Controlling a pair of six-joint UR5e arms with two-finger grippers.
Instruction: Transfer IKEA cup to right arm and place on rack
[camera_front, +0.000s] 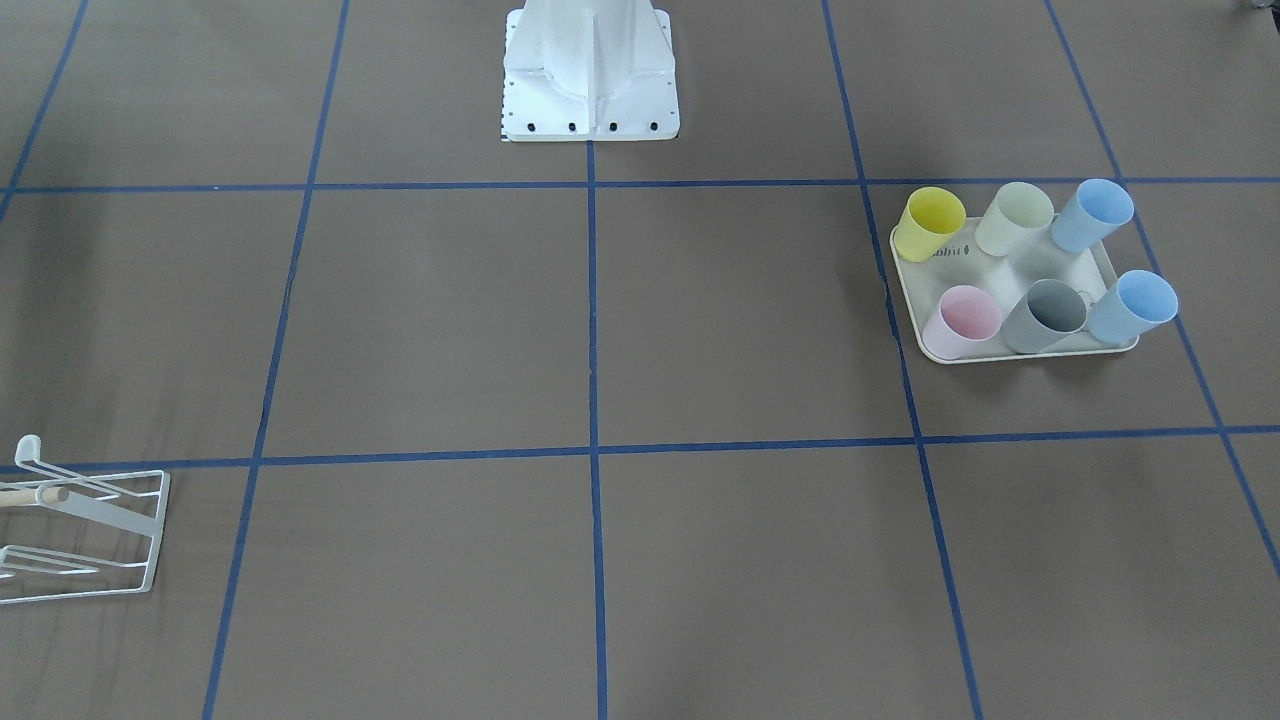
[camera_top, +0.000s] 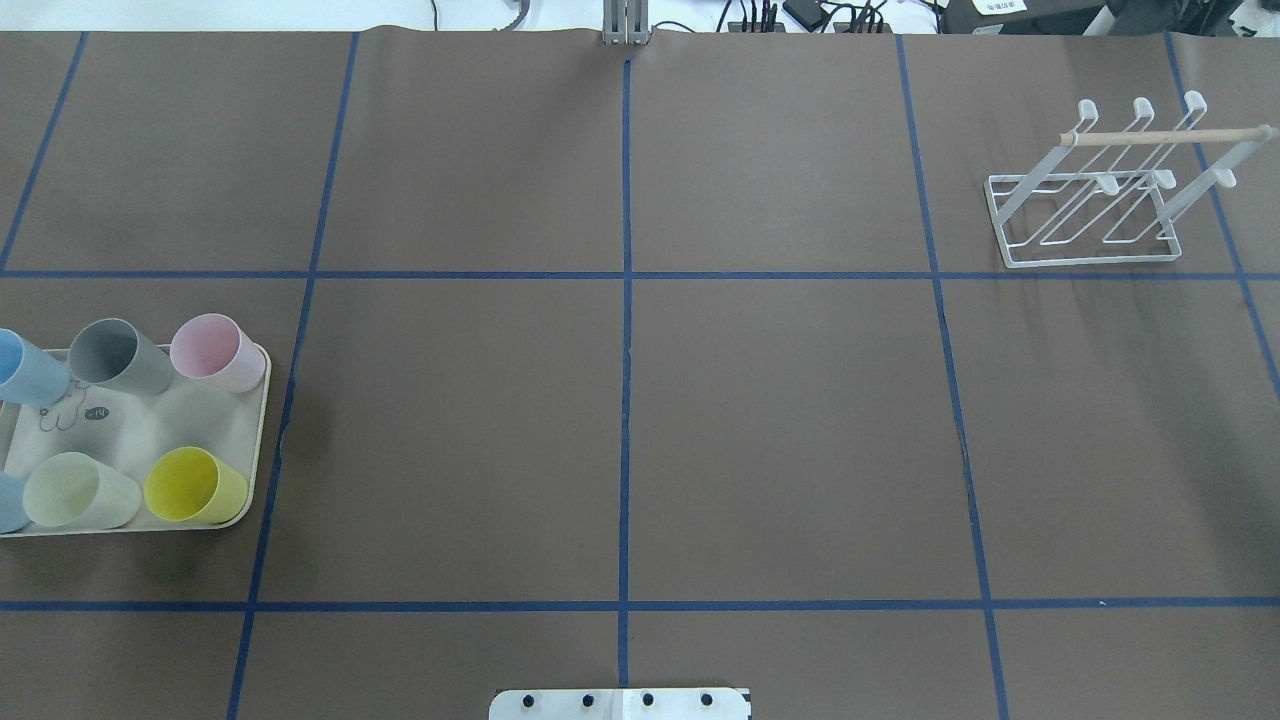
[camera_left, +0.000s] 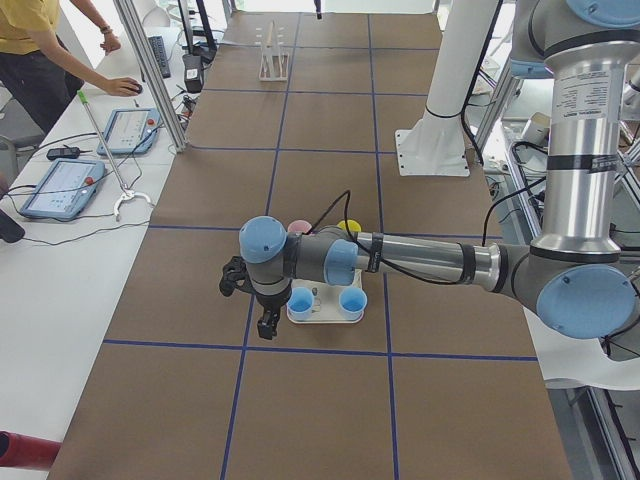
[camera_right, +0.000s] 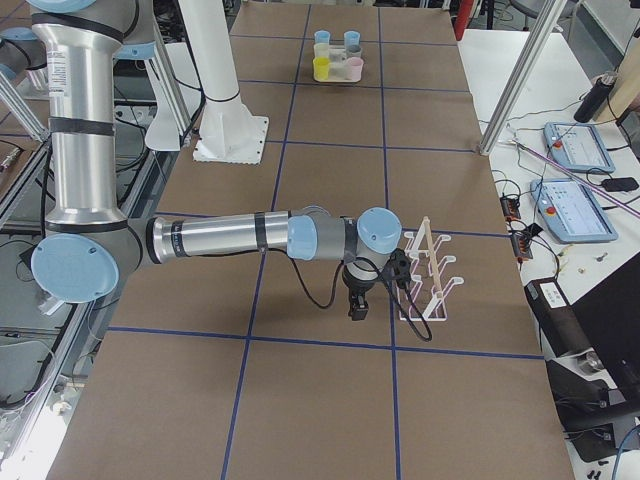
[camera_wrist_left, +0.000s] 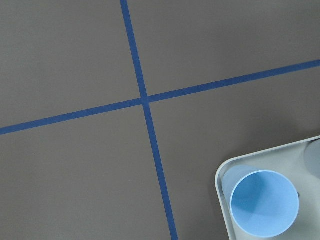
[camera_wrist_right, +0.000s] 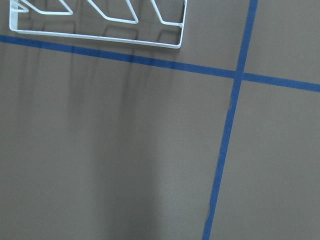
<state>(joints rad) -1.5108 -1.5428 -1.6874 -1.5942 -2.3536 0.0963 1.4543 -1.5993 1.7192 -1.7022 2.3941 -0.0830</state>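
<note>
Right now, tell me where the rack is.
In the overhead view the rack stands far right, just beyond a blue tape line, opposite the cup tray at far left.

A brown-papered table (camera_top: 780, 420) is marked into squares by blue tape (camera_top: 626, 400). A white bench (camera_left: 60, 300) runs alongside it, carrying two tablets (camera_left: 62, 187) and aluminium posts (camera_left: 148, 70). A person (camera_left: 25, 25) leans over it.

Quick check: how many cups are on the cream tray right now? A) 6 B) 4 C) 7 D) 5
A: the front-facing view shows six on the tray: yellow cup, pale green cup, blue cup, pink cup, grey cup and second blue cup.
</note>
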